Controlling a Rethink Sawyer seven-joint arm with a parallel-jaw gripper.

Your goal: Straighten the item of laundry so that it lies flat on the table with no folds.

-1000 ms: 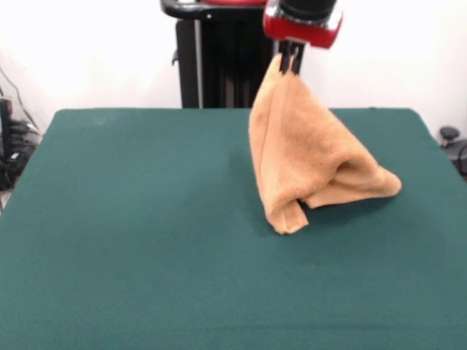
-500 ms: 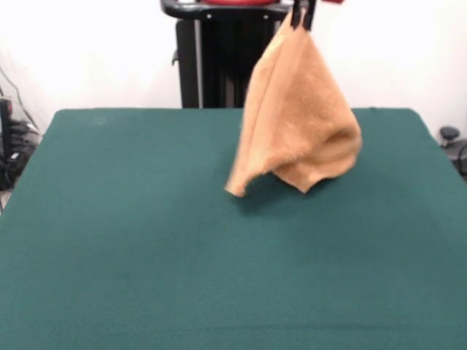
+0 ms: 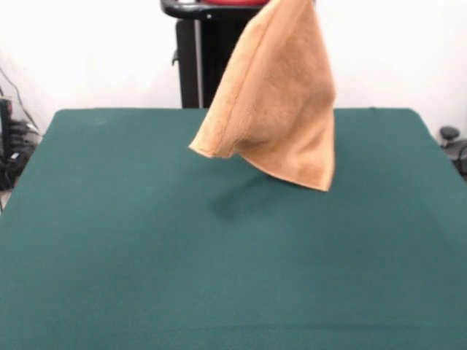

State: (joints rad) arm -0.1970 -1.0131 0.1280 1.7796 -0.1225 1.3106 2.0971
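1. I cannot see the end effector, because it is up past the top edge, but the hanging towel shows that it is gripping.
2. The orange towel hangs in the air from its top corner.
3. Its bottom corners dangle free above the green surface.
4. A soft shadow sits on the cloth below.

Fuzzy tan-orange terry-cloth towel; matt, felt-like dark green cloth on the table.
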